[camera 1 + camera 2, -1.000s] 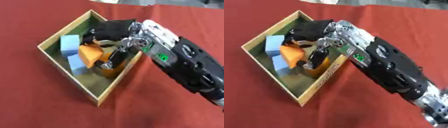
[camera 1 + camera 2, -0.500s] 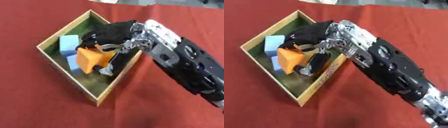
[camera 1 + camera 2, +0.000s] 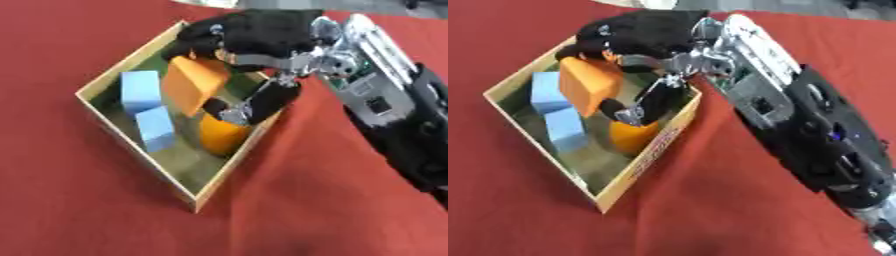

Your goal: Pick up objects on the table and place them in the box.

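Inside the wooden box, near its right wall, the orange block hangs tilted, with its lower end above open floor, left of a second orange piece that stands against that wall. Two light blue blocks lie along the left side of the box, and the tilted block is just beside them.

What could go wrong: I think the block may not fall flat when it is let go. It leans, and the open floor below it has other pieces on both sides, so it could come to rest on the orange piece or on a blue block, stand on its edge, or lean on the wall. If the hand pulls away to the right, its lower finger could also catch the box wall and drag the box over the red cloth.

The right hand reaches over the far corner of the box. Its dark fingers are curled around the upper end of the orange block, and the thumb points left and presses on the block's lower side. So the hand is closed on the block and not yet released. The left hand shows in neither view.
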Motion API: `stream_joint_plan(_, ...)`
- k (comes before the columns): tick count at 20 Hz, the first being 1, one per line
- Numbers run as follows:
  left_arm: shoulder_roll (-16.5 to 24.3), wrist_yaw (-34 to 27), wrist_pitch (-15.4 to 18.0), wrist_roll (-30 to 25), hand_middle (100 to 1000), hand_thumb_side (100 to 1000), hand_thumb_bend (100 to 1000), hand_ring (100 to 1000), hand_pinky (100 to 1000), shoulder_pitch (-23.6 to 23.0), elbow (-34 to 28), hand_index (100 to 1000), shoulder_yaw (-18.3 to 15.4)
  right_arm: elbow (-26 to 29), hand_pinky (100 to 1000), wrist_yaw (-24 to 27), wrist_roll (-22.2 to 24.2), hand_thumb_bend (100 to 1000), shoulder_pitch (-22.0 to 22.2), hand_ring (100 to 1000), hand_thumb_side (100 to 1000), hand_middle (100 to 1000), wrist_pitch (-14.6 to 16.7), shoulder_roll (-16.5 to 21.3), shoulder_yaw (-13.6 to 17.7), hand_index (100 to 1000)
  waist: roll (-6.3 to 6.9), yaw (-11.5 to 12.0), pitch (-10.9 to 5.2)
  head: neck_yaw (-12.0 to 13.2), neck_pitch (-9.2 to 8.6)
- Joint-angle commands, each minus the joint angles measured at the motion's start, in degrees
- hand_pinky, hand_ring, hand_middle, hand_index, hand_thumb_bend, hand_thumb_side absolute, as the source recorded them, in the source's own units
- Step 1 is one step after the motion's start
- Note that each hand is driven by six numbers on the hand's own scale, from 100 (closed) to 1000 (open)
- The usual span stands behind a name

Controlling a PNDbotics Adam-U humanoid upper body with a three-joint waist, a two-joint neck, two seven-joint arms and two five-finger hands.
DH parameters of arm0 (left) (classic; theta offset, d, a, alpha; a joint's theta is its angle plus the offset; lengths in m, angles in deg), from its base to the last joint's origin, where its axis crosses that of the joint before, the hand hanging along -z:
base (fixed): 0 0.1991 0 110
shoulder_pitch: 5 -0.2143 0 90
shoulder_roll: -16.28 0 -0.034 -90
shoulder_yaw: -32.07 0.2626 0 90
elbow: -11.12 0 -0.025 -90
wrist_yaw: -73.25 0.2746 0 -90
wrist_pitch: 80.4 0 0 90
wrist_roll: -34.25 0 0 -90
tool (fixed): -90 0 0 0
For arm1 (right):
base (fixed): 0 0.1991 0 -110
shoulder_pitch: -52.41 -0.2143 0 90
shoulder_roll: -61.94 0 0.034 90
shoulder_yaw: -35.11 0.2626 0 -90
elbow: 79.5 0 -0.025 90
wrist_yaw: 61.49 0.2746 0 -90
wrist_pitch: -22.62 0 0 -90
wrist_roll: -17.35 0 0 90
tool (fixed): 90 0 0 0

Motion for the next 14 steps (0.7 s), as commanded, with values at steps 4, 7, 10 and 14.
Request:
stream_joint_plan(4, 0.6, 0.1, -0.1, 0.4, 699, 778, 162, 793, 938, 0.0, -0.9, 851, -0.4, 7.0, 891, 5.5, -5.3, 100, 1.9, 958, 100, 797, -6.1, 4.2, 7.5, 971, 0.37, -0.6, -2.36, 0.7, -0.24)
stream_joint_plan(7, 0.5, 0.0, 0.0, 0.2, 700, 777, 162, 793, 938, 0.3, -0.9, 851, -0.1, 6.0, 887, 6.0, -3.7, 100, 1.9, 957, 100, 792, -6.7, 4.8, 5.5, 963, 0.58, -0.5, -2.41, 0.3, -0.33)
stream_joint_plan(10, 0.4, -0.1, -0.1, 0.2, 700, 777, 160, 794, 939, 0.2, -0.9, 851, -0.1, 3.4, 885, 5.2, -2.4, 100, 1.1, 954, 100, 793, -5.6, 3.6, 3.3, 960, 0.76, -0.3, -2.3, -0.1, -0.41)
stream_joint_plan(14, 0.2, -0.2, -0.2, -0.1, 700, 778, 158, 794, 940, 0.2, -0.9, 851, 0.1, -2.3, 885, 1.6, -0.6, 100, -0.3, 959, 100, 811, -2.7, 1.8, -1.2, 965, 0.64, -0.1, -2.06, -0.5, -0.09)
